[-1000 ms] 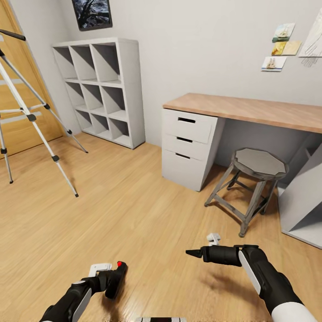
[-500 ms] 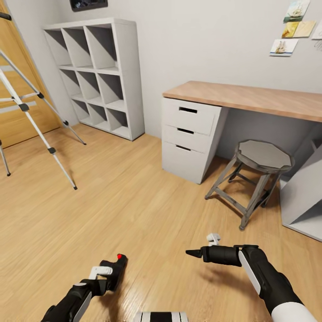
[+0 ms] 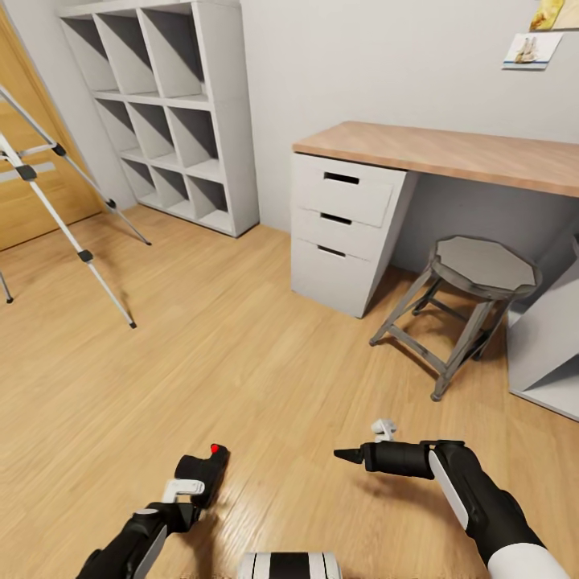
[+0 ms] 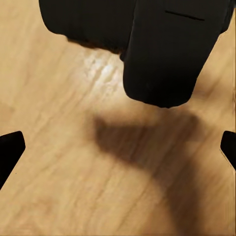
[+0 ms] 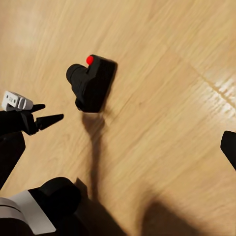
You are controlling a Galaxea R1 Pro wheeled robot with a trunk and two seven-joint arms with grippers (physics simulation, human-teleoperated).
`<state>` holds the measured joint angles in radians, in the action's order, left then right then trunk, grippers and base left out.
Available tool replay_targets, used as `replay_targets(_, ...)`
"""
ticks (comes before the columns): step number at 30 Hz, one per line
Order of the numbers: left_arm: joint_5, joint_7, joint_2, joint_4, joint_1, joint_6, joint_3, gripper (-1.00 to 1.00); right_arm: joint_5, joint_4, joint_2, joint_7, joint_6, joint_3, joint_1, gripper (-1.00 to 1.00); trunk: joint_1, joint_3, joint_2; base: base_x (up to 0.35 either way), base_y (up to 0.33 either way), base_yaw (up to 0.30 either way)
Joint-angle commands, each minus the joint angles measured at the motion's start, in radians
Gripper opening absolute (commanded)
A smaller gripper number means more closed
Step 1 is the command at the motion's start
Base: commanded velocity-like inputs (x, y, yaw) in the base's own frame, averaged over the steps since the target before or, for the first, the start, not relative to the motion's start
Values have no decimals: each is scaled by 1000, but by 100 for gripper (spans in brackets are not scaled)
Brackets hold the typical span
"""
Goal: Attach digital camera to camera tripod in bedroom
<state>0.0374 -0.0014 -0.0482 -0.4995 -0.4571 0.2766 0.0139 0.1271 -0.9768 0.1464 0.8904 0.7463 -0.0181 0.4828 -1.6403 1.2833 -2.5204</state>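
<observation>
The digital camera (image 3: 203, 473), black with a red dot on top, rests on the wood floor just ahead of my left gripper (image 3: 186, 500). In the right wrist view the digital camera (image 5: 93, 82) is clear of the left gripper (image 5: 51, 112), with a gap between them. Through the left wrist view, the fingertips (image 4: 10, 152) stand wide apart and open, with the camera body (image 4: 162, 49) beyond them. My right gripper (image 3: 347, 456) hovers open over bare floor to the right. The camera tripod (image 3: 83, 257) stands at the far left, with only its silver legs showing.
White cube shelves (image 3: 173, 104) stand against the back wall beside an oak door (image 3: 24, 209). A wood-topped desk (image 3: 450, 153) with white drawers (image 3: 342, 233) and a grey stool (image 3: 478, 273) are at the right. A white panel (image 3: 547, 346) leans at far right.
The head view has shifted forward and down. The camera, earlier at my left gripper's fingers, now sits ahead of them and apart. The right arm has kept its pose.
</observation>
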Motion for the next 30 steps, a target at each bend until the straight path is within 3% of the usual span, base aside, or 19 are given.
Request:
replay_targets(1, 6, 0, 4, -2, 0, 6, 1, 100, 10, 0, 1, -3, 8, -2, 0, 100, 0, 5, -1, 0, 0, 0)
replay_targets(4, 11, 0, 9, -3, 0, 6, -14, 100, 11, 0, 1, -3, 8, -2, 0, 100, -2, 16, -1, 0, 0, 0)
replay_targets(6, 16, 3, 13, -14, 0, 6, -70, 100, 10, 0, 1, -3, 6, -2, 0, 100, -2, 24, -2, 0, 0, 0)
replay_targets(10, 16, 8, 15, -20, 0, 6, -94, 100, 7, -5, 1, -3, 7, -3, 0, 100, -4, 40, -3, 0, 0, 0)
replay_targets(30, 17, 12, 13, -25, 0, 6, -103, 100, 9, -7, 1, -12, 4, -2, 0, 100, -13, 117, -7, 0, 0, 0)
